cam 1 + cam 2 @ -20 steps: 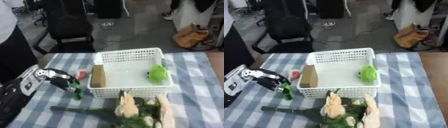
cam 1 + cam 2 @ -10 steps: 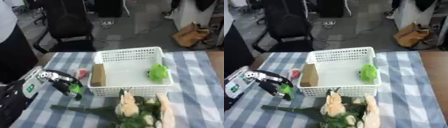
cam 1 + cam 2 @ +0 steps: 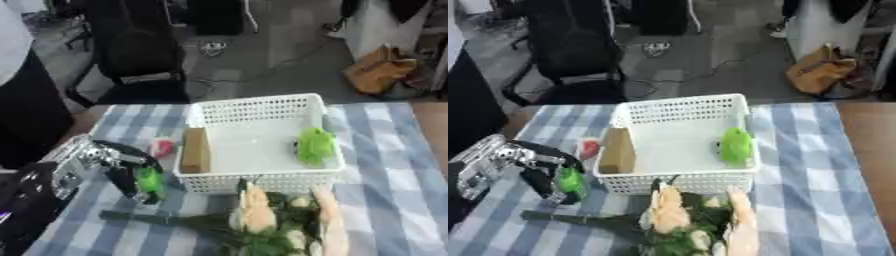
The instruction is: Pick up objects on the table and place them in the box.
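A white lattice basket (image 3: 254,107) stands mid-table. Inside it a tan block (image 3: 194,150) leans at the left wall and a green toy (image 3: 314,146) lies at the right. My left hand (image 3: 122,167) hovers just left of the basket's front corner, fingers curled round a small green object (image 3: 149,180). A small red-pink thing (image 3: 162,148) lies on the cloth beside the basket's left wall. A bunch of pale flowers with green leaves (image 3: 276,217) and a long stem lies in front of the basket. My right hand shows in neither view.
The table wears a blue-and-white checked cloth (image 3: 394,175). A black office chair (image 3: 140,65) stands beyond the far edge. A brown bag (image 3: 381,72) sits on the floor at the back right. A person in dark clothes stands at the left edge.
My left hand with the green object has stayed close to the basket's left front corner, shifting slightly. The camera has not tilted, so the rest of the scene sits the same.
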